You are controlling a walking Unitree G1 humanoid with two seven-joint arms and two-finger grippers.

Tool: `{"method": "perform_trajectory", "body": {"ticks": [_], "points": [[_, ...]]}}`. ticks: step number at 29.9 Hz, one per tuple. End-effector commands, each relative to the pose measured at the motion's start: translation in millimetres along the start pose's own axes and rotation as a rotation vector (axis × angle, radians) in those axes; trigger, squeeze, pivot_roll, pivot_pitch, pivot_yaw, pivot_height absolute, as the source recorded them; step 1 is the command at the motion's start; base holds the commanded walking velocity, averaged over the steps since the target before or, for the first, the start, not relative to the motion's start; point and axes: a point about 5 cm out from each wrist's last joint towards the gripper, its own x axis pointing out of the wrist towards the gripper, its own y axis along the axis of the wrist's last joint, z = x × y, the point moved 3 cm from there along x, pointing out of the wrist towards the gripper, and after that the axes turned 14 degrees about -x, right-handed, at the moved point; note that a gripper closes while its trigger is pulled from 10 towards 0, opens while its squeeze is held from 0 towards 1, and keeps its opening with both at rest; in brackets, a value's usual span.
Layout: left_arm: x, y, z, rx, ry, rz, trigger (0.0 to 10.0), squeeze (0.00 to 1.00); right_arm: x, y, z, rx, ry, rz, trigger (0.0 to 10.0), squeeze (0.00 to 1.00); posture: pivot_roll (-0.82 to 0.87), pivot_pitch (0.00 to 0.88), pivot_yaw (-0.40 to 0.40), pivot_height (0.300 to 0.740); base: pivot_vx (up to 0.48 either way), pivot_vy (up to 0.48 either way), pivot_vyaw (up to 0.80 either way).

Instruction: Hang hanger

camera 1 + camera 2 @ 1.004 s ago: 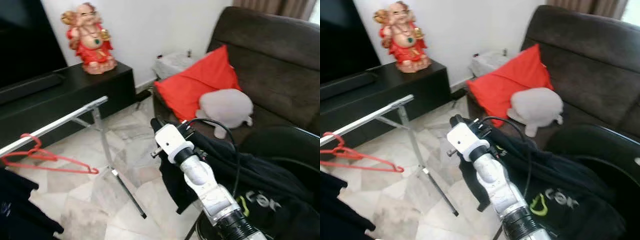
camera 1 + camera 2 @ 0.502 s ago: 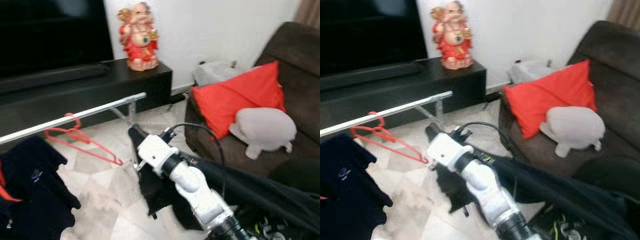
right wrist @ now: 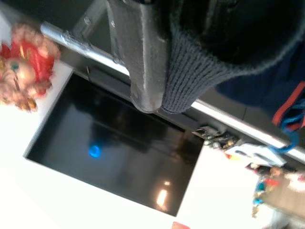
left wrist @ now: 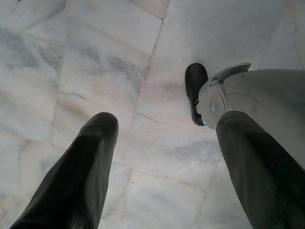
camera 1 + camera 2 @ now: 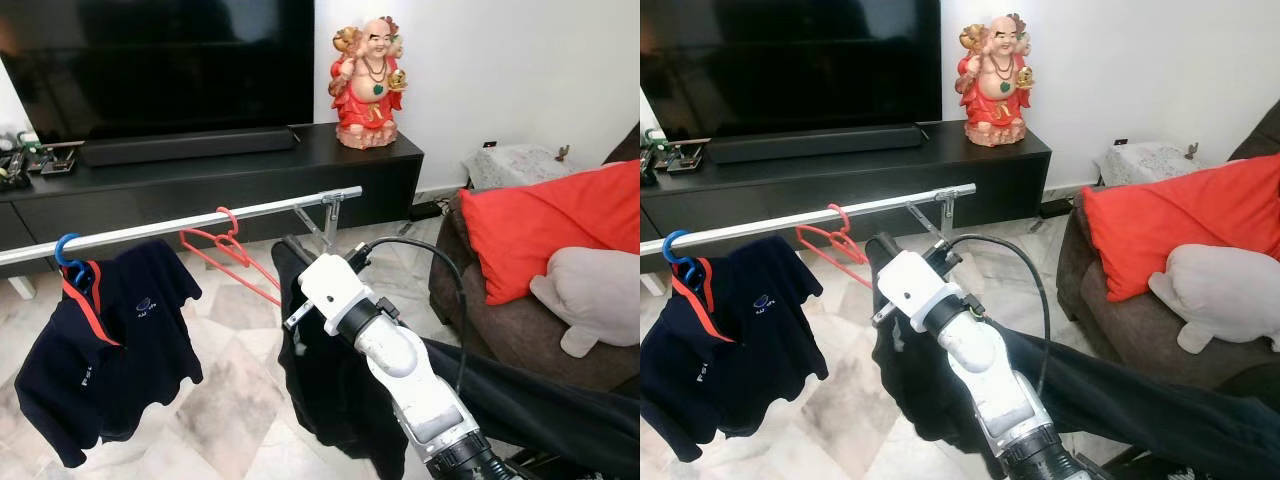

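One silver clothes rail (image 5: 200, 220) across the scene, carrying two hangers: a blue one (image 5: 68, 252) at 9 o'clock bearing a navy polo shirt with red collar trim (image 5: 105, 345), and an empty red hanger (image 5: 228, 255) hooked near mid-rail, tilted down toward 4 o'clock. One right gripper (image 5: 292, 250) raised just below the rail at centre, beside the red hanger, jaws pinching a dark knit garment (image 5: 335, 380) that drapes down from it toward 5 o'clock; in the right wrist view, cloth (image 3: 228, 47) pressed against one finger (image 3: 138, 57) with the rail behind. One left gripper (image 4: 157, 157) hanging over the marble floor (image 4: 95, 57), jaws spread wide and empty, a robot foot beyond the fingers.

Behind the rail, one long black TV console (image 5: 250, 170) with one soundbar (image 5: 185, 147) and one red-robed laughing Buddha figurine (image 5: 367, 70) at 12 o'clock; a large dark television (image 5: 160, 60) above. At 3 o'clock, one brown sofa (image 5: 500, 320) holding one red cushion (image 5: 555, 230) and one grey plush toy (image 5: 595, 305). White wall, pale veined marble floor.
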Motion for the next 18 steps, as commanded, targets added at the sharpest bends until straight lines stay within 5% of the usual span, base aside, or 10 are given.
{"method": "perform_trajectory", "body": {"ticks": [1,3,7,10,18], "points": [[-0.2,1,-2.2,-0.001,0.006,-0.001,10.0,0.00,1.4,19,6.1,0.081,0.014,0.093,10.0,0.00,0.06,0.000,0.025,0.740,0.000,0.000,0.00],[-0.4,0,-3.3,0.001,0.008,-0.003,10.0,0.00,-3.6,54,-2.2,0.192,0.151,0.277,10.0,0.00,0.06,0.000,0.023,0.740,0.000,0.000,0.00],[-0.5,0,-3.8,-0.001,0.010,-0.002,10.0,0.00,-9.9,82,-8.2,0.258,0.253,0.404,10.0,0.00,0.07,0.000,0.024,0.740,0.000,0.000,0.00],[-0.5,1,-4.0,-0.001,0.010,0.001,10.0,0.00,-28.2,114,-22.2,0.341,0.452,0.560,10.0,0.00,0.06,0.000,0.027,0.740,0.000,0.000,0.00],[-0.3,3,-3.5,0.004,0.009,0.003,10.0,0.00,-42.3,105,-40.8,0.346,0.589,0.528,10.0,0.00,0.07,0.000,0.027,0.740,0.000,0.000,0.00]]}}
